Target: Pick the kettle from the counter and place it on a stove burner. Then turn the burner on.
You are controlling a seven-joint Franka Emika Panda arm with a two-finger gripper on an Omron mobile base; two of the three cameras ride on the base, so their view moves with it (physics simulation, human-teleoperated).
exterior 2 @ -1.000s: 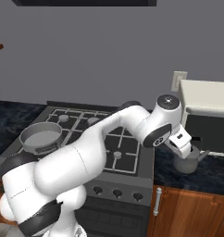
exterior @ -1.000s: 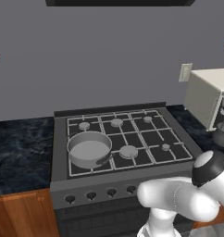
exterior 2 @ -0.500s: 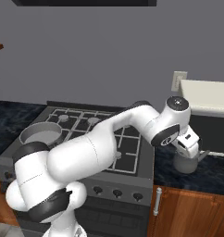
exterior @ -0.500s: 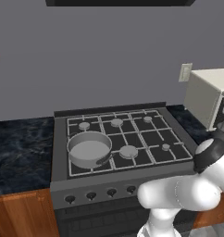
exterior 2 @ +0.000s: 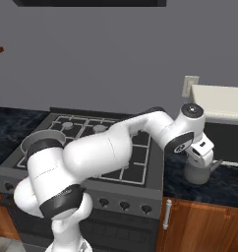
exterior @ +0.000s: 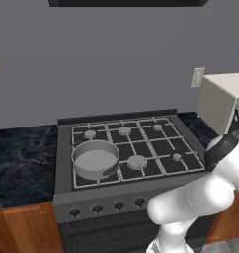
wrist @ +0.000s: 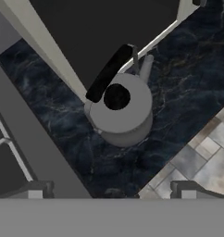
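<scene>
The small grey kettle (wrist: 122,111) stands on the dark marbled counter (wrist: 178,92), right of the stove and just in front of the microwave. Its dark handle (wrist: 109,71) arches over the lid and its spout (wrist: 146,65) points away from the stove. My gripper (wrist: 111,192) hangs open straight above it, touching nothing, one fingertip (wrist: 35,190) on each side. From the right base view the gripper (exterior 2: 200,160) sits just over the kettle (exterior 2: 198,173). A small stove burner (exterior: 177,157) lies at the cooktop's front right.
A wide grey saucepan (exterior: 95,159) occupies the front left burner. The cream microwave (exterior 2: 220,118) stands close behind the kettle. Knobs (exterior: 119,205) line the stove's front panel. The counter's front edge and floor tiles (wrist: 211,152) lie just past the kettle.
The arm has swung a little further right and the hand has settled lower over the kettle. The jaws stayed open, and the kettle has not moved.
</scene>
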